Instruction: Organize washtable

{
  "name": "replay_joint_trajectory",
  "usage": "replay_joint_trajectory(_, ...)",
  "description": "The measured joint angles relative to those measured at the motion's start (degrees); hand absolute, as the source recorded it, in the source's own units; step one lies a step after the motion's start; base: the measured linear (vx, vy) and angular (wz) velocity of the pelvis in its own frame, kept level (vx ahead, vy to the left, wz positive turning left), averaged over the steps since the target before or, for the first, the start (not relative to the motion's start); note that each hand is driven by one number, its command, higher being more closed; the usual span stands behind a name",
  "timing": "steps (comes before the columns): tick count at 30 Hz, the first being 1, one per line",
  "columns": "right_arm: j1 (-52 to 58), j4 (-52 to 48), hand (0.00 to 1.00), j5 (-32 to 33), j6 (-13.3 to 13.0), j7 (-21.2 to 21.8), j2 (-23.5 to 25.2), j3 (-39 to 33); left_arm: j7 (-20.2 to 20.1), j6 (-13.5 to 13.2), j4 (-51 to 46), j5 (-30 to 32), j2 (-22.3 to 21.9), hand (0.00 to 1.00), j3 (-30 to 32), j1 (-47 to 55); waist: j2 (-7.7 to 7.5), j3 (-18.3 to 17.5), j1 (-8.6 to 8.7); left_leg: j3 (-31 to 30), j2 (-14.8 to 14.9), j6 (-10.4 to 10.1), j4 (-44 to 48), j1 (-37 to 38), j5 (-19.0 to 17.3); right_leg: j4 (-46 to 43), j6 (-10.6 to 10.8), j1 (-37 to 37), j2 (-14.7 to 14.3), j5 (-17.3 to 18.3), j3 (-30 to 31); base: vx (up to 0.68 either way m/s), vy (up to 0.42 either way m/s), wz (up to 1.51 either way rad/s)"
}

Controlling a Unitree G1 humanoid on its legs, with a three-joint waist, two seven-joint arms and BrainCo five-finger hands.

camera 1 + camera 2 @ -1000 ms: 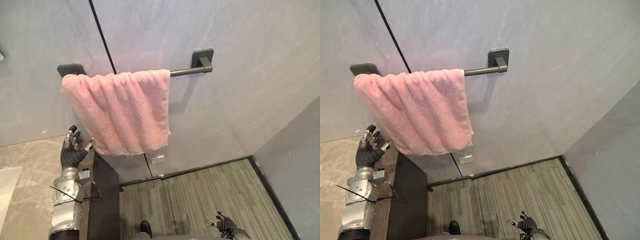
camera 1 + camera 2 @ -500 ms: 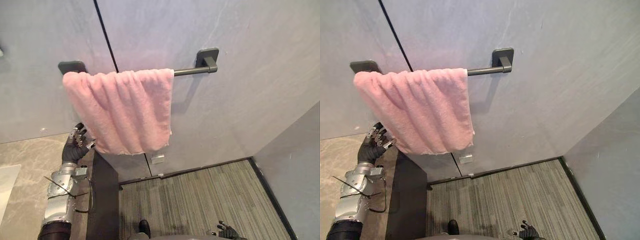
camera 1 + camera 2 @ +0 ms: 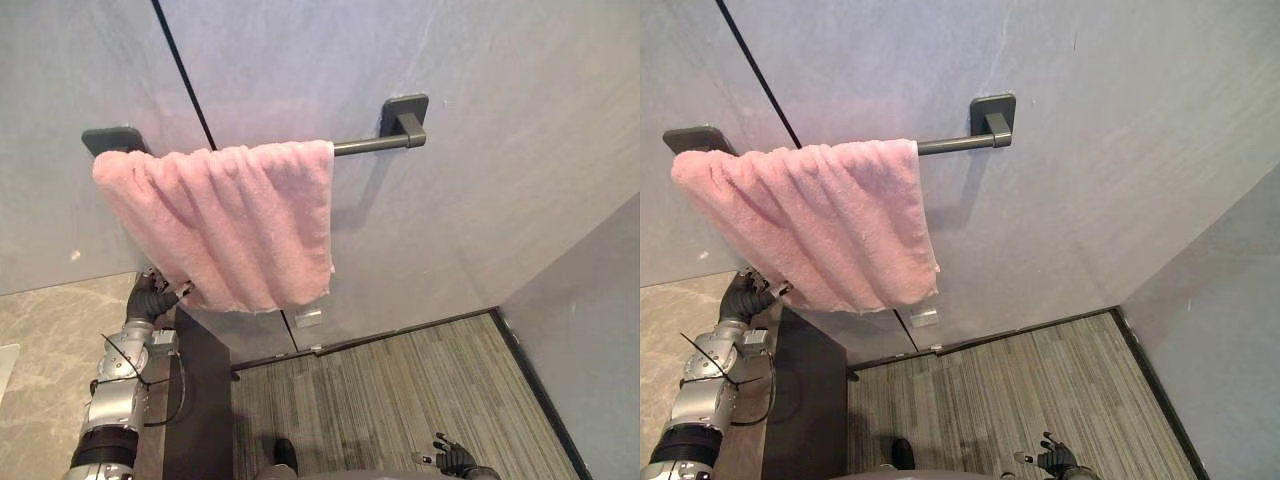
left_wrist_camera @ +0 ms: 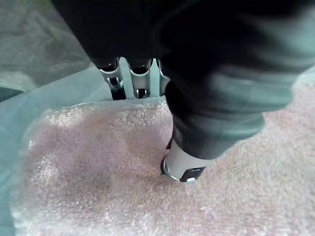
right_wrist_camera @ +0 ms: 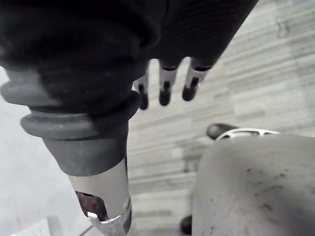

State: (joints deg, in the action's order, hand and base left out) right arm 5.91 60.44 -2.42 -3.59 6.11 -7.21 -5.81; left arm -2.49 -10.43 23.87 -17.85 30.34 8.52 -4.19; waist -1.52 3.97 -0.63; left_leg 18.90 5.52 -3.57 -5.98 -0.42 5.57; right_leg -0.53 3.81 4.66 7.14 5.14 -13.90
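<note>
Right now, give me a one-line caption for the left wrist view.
Left hand pinches an edge of the pink towel, thumb in front, fingers behind.

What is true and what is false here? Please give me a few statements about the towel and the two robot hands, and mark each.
1. The pink towel hangs over the dark rail on the wall. True.
2. The towel covers the whole rail. False: the rail's right end is bare.
3. The left robot hand pinches the towel's lower corner, thumb in front and fingers behind. True.
4. The right robot hand holds a cloth. False: it hangs low above the striped floor, open and empty.
</note>
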Motion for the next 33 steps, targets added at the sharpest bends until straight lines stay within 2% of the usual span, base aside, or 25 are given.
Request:
replay_joint_trajectory(14,0.8,-0.1,0.00,0.1,-0.1,0.1,0.6,0.1,-0.2,0.6,1.7,0.3,0.5,0.00,-2.2,-2.3,-0.68,0.5,0.76,0.3,0.0,-0.2,0.0,-0.9,-0.2,0.9,0.9,-1.0,0.0,-0.4,1.5,-0.02,0.008,-0.03)
replay_joint_trajectory(18,0.4,-1.3,0.00,0.2,-0.4,0.1,0.5,1.4,0.1,1.1,5.1,0.8,0.5,0.00,-4.4,-4.6,-0.72,0.4,0.71,1.1,0.1,-0.2,0.0,-0.8,-0.2,0.9,0.8,-1.0,-0.1,-0.5,1.6,0.07,-0.014,-0.01)
replay_joint_trajectory(19,0.3,-1.3,0.00,0.2,-0.5,0.1,0.5,1.7,0.1,1.1,5.5,0.8,0.5,1.00,-4.6,-4.8,-0.71,0.4,0.76,1.2,0.1,-0.2,0.0,-0.7,-0.2,0.9,0.8,-0.9,-0.1,-0.5,1.6,0.06,-0.013,-0.07)
replay_joint_trajectory(25,0.2,-5.6,0.00,2.6,-0.3,0.3,-0.1,5.4,0.1,1.3,5.6,2.8,0.1,1.00,-6.4,-4.9,-0.69,0.4,1.13,2.1,0.3,-0.2,0.0,-0.1,-0.2,0.8,0.4,-1.0,-0.2,-0.7,2.2,0.00,-0.008,-0.08)
replay_joint_trajectory(27,1.6,-14.8,0.00,6.7,-0.3,1.6,-0.9,8.6,0.8,2.2,5.6,3.7,-0.4,1.00,-6.3,-5.8,-0.70,0.4,1.13,2.5,0.4,-0.2,0.0,-0.1,-0.2,0.7,0.3,-1.3,-0.3,-1.1,3.0,-0.06,0.010,-0.15)
replay_joint_trajectory(33,0.4,-41.0,0.00,11.8,-1.0,4.7,-5.2,11.9,2.6,2.6,5.0,5.1,-1.2,1.00,-6.0,-8.4,-0.85,0.3,1.20,3.3,0.4,0.1,0.0,-1.0,0.1,0.6,0.8,-3.3,-0.1,-2.5,5.0,-0.09,0.035,-0.14)
